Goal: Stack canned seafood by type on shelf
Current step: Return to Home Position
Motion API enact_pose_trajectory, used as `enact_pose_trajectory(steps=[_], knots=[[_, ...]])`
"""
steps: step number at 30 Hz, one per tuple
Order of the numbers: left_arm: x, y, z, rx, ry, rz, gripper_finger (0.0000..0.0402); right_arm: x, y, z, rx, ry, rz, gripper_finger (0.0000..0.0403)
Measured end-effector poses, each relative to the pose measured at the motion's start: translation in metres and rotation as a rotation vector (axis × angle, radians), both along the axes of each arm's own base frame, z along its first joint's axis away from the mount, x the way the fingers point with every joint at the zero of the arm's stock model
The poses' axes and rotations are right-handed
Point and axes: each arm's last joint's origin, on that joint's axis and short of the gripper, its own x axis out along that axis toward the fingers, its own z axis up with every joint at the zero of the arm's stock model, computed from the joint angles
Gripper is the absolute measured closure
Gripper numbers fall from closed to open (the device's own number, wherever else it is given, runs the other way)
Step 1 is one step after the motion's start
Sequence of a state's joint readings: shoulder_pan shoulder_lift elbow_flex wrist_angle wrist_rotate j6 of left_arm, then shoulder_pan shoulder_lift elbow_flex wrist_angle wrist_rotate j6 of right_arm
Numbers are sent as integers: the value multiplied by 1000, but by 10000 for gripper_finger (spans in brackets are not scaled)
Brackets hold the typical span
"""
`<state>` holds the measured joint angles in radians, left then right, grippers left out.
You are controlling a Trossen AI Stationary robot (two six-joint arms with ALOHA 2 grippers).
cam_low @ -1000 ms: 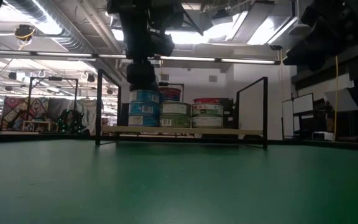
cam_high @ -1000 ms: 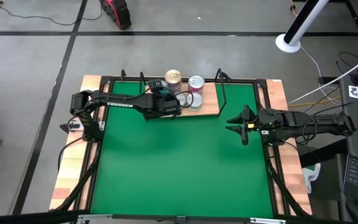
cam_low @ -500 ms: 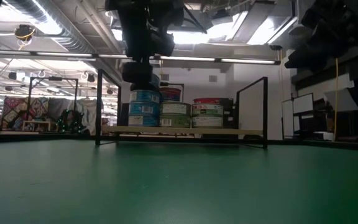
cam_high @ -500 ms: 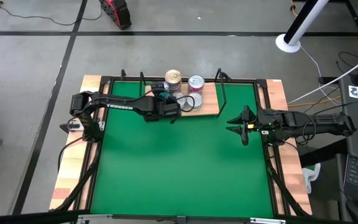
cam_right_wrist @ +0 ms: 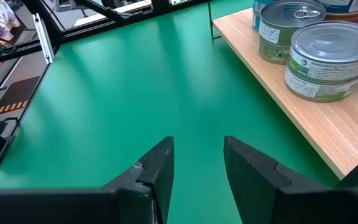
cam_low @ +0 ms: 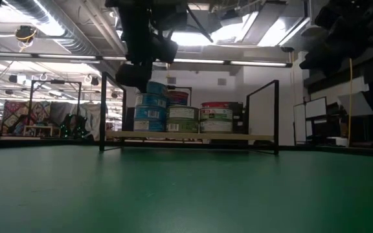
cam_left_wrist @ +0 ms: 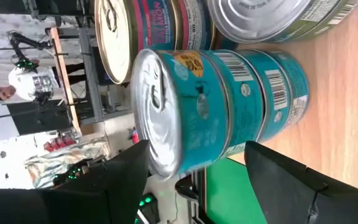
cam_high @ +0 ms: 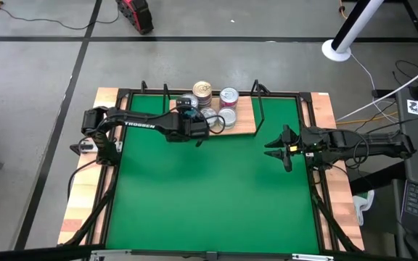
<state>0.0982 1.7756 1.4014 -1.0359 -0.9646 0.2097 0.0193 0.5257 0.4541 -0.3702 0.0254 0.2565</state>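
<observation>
The wooden shelf [cam_high: 247, 122] lies at the mat's far edge with tins stacked on it. A stack of four teal-labelled tins [cam_left_wrist: 229, 106] stands at the shelf's left end [cam_low: 151, 107]. My left gripper [cam_high: 196, 127] is open just on the near side of this stack; its fingers [cam_left_wrist: 123, 180] stand on either side of the stack and apart from it. A pink-labelled stack with a gold lid [cam_high: 202, 89] and green-labelled tins [cam_right_wrist: 328, 59] stand beside it. My right gripper [cam_high: 279, 148] is open and empty above the green mat, right of the shelf.
Thin black wire posts [cam_low: 276, 116] rise at the shelf's sides. The green mat [cam_high: 209, 196] spreads wide on the near side of the shelf. A black frame [cam_high: 318, 188] runs around the mat. The room's lights and racks show behind the shelf.
My left gripper has drawn back from the teal stack toward the table's near edge. The top teal tin, covered by the gripper before, now shows standing on the stack.
</observation>
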Motion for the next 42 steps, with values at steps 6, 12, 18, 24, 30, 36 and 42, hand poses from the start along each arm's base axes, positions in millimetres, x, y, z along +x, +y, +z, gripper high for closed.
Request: enact_pose_trajectory(steps=[6, 12, 18, 24, 30, 36, 42], knots=[[-1, 6, 0, -3, 2, 16, 141, 0, 0, 0, 0, 0, 0, 262], [3, 1, 9, -2, -67, 31, 141, -1, 0, -1, 0, 12, 0, 262], [-11, -27, 49, -14, -244, 27, 141, -15, 0, 2, 0, -9, 0, 262], [-65, -53, 98, -83, -588, 115, 141, -27, -2, 0, -15, -74, -35, 262], [-128, -72, 89, -188, -885, 158, 141, -22, -2, -31, -11, -186, -40, 262], [-159, -87, 34, -386, -1152, 24, 141, -17, -2, -56, -10, -225, -40, 262], [-174, -90, -16, -535, -1335, -214, 141, -16, -2, -67, -56, -226, -24, 262]])
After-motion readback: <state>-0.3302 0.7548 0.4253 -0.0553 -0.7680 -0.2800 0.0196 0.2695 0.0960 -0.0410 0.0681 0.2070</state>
